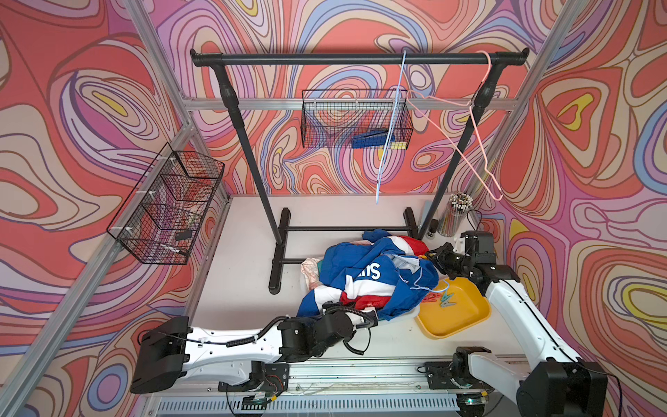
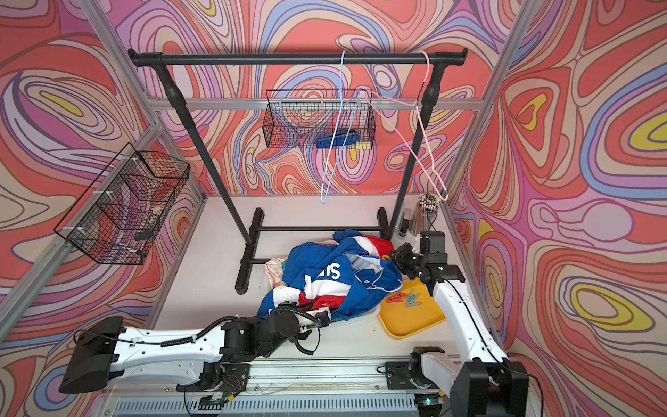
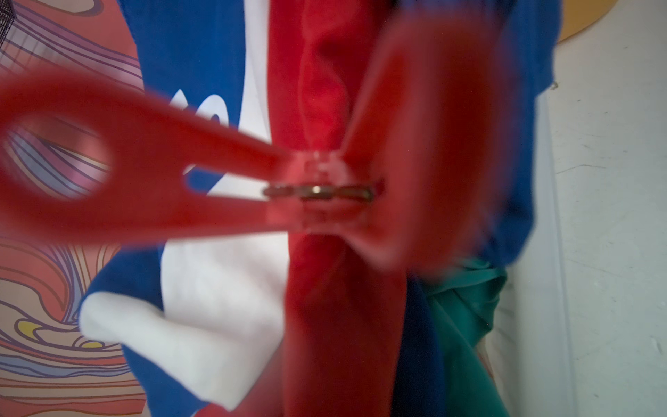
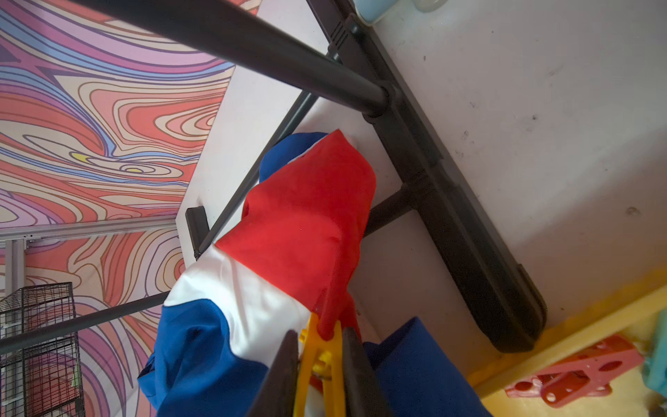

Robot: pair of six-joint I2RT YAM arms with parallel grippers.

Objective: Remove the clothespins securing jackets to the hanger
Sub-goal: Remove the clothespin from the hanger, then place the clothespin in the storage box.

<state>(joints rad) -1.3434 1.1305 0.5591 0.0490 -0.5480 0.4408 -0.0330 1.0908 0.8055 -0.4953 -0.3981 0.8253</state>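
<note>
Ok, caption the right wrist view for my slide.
Right gripper pinching a yellow clothespin clipped to the red panel of the blue-red-white jacket.

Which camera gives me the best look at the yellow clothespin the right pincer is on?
Right wrist view: the yellow clothespin sits close up between the fingers of the right pincer, biting the jacket. Both top views show at most a yellowish speck at the pincer tip; the left wrist view misses it.

Robot lab, aluminium frame (image 1: 325, 104), patterned backdrop (image 1: 72, 108)
</note>
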